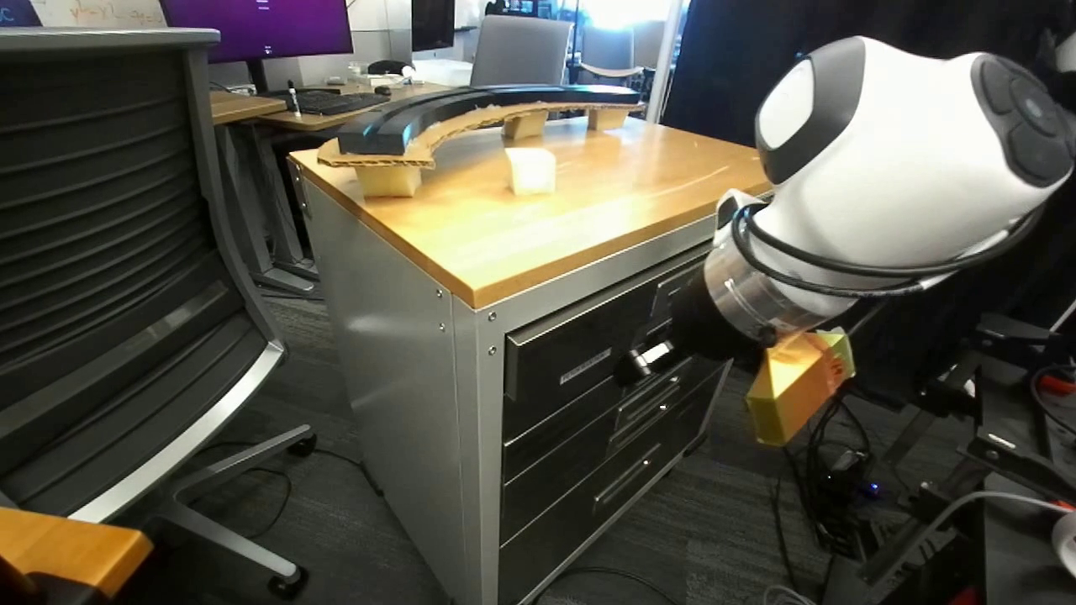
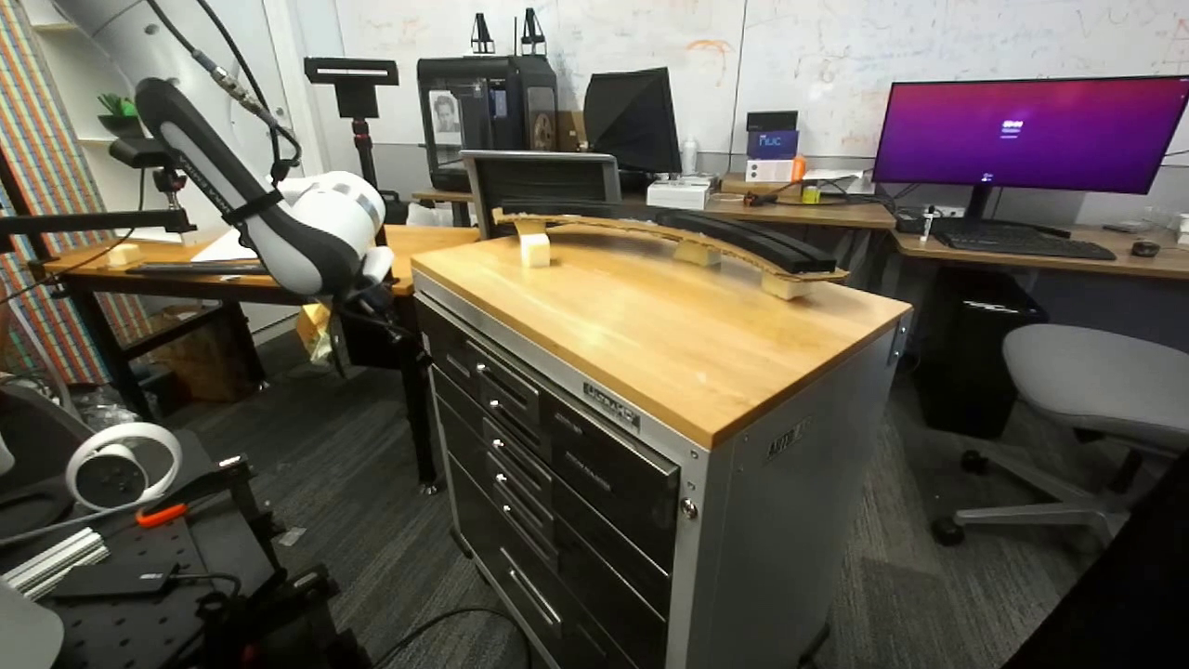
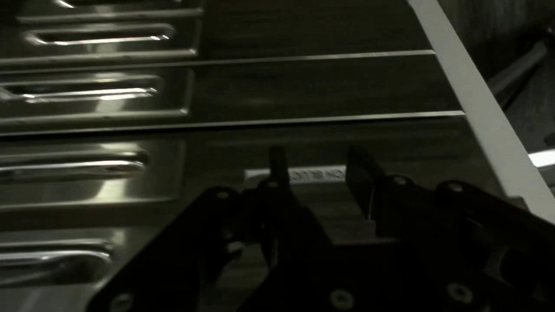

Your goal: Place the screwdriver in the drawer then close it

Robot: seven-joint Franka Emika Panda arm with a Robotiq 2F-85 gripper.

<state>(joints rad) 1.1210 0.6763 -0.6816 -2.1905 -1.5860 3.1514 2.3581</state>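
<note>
The drawer [image 1: 546, 391] is the uppermost dark front of the grey cabinet and also shows in an exterior view [image 2: 622, 455] and the wrist view [image 3: 221, 156]. Its front stands slightly proud of the frame; I see no opening into it and cannot tell if it is fully shut. My gripper [image 1: 632, 368] points at this front, close to its white label; it is small and dark in an exterior view [image 2: 418, 348]. In the wrist view my gripper [image 3: 316, 160] has its fingers apart, with only the label and drawer front behind the gap. The screwdriver is hidden or out of view.
The cabinet's wooden top [image 1: 572, 227] bears a curved black strip [image 2: 743, 237] on cardboard and foam blocks. An orange-yellow box shape [image 1: 799, 391] hangs by the wrist. Lower drawers [image 1: 622, 470] lie beneath. A chair [image 1: 109, 277] stands beside the cabinet; a black cart [image 2: 167, 567] faces it.
</note>
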